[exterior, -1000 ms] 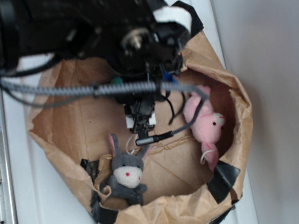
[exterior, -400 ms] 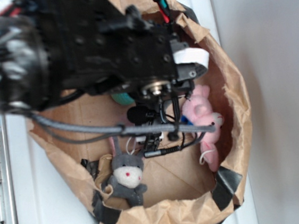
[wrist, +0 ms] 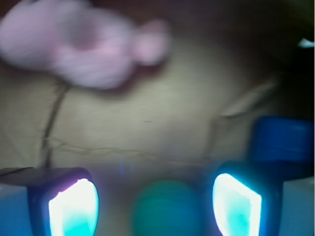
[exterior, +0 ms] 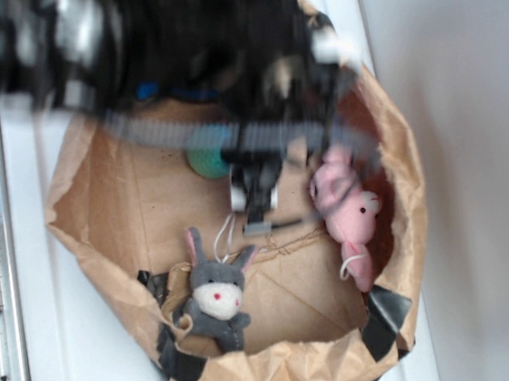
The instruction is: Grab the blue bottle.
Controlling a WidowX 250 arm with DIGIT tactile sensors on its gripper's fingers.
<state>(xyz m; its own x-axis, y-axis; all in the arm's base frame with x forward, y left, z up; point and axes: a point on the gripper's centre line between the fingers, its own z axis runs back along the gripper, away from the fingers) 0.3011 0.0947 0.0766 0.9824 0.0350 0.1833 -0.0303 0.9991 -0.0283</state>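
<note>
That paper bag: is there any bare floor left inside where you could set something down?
Yes. The widest bare patch lies left of the gripper, above the grey bunny. A smaller patch sits between the grey bunny and the pink bunny. It is crowded around the green ball, under the arm.

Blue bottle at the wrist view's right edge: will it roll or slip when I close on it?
The blue bottle looks smooth and hard, so it may slip between the fingers. It sits on crumpled brown paper, which probably limits rolling. The view is blurred, so its shape and lie are unclear.
</note>
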